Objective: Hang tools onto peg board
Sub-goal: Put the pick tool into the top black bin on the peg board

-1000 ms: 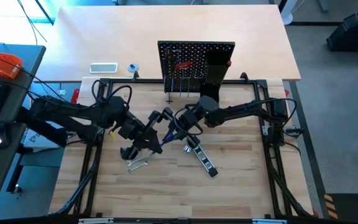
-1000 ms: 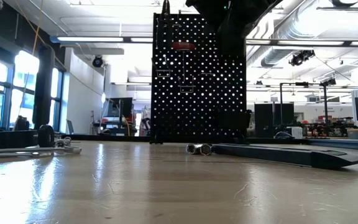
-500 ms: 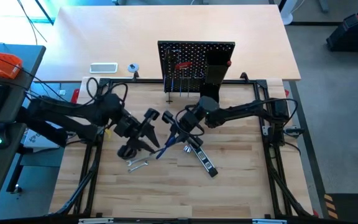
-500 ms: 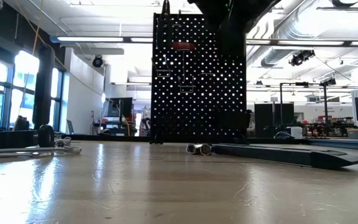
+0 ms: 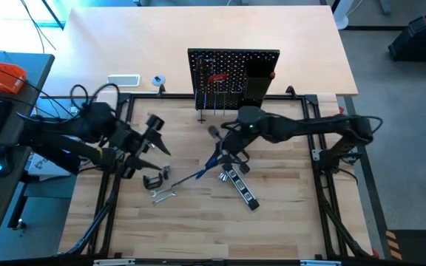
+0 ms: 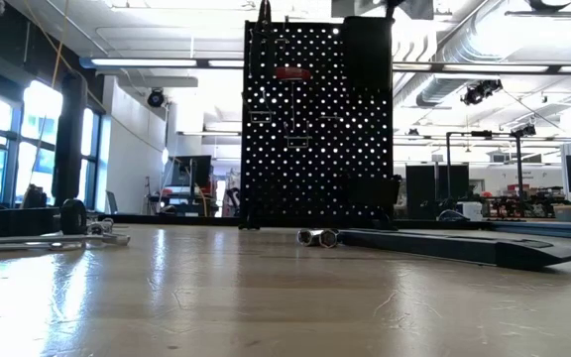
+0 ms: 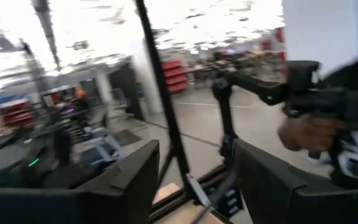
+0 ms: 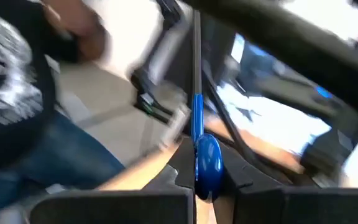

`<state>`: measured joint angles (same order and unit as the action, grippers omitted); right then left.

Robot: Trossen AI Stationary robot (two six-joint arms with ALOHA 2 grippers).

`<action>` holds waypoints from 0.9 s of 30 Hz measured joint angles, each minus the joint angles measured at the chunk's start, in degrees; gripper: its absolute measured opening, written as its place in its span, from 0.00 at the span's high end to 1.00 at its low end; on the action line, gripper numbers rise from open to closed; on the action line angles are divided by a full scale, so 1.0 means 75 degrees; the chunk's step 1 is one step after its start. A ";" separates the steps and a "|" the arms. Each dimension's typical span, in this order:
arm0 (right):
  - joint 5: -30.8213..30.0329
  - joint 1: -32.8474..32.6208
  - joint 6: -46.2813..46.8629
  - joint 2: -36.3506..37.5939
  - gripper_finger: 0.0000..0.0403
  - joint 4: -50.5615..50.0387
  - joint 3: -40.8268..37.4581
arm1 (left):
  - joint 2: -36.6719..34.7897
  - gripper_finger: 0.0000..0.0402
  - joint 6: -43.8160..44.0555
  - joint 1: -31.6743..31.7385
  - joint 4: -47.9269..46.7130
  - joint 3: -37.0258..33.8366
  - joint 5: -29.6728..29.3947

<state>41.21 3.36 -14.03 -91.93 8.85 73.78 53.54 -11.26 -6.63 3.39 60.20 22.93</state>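
The black peg board (image 5: pixel 233 74) stands upright at the table's far middle, and a red-handled tool (image 5: pixel 217 76) hangs on it. My right gripper (image 5: pixel 220 153) is shut on the blue T-handle hex key (image 5: pixel 198 173) in front of the board. My left gripper (image 5: pixel 156 136) stands open and holds nothing, toward the table's left. Below it a black C-clamp (image 5: pixel 154 178) and a silver wrench (image 5: pixel 165 196) lie flat on the table. A black-and-silver bar (image 5: pixel 240 186) lies under the right gripper. My right gripper pinches the hex key's blue handle end (image 8: pixel 207 163) between its two fingers. The shaft (image 8: pixel 196 68) sticks out from the fingers, at an angle to the way they point. In the high view the key is clear of the table and points toward the near left.
A black metal frame (image 5: pixel 117 159) runs along the table's edges. The low view shows the clamp (image 6: pixel 72 214) at the left and the bar (image 6: pixel 444 244) at the right before the board (image 6: pixel 315 119). A person (image 7: pixel 328 124) stands at the table's near side.
My left gripper has opened, let go of the hex key and drawn back toward the table's left edge, rising a little. My right gripper keeps the key and has tipped up toward level. The key's shaft has swung out toward the near left.
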 joint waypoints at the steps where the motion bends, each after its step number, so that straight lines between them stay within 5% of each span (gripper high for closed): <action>1: -0.0329 -0.0007 -0.0226 0.0196 0.97 -0.0499 0.0000 | -0.0059 0.51 0.0156 0.0000 -0.0034 0.0000 -0.0229; 9: -0.3204 -0.0320 -0.1204 0.0950 0.97 -0.3997 0.0662 | 0.0267 0.51 0.1254 0.0417 -0.0079 0.0000 -0.0712; 27: -0.7301 -0.1779 -0.1759 -0.0976 0.97 -0.8878 0.4420 | 0.1753 0.51 0.1854 0.0693 -0.0969 0.0000 -0.1099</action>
<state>-13.54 -9.98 -27.22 -99.25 -57.73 106.93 66.69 2.64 -1.44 -3.88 60.20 14.69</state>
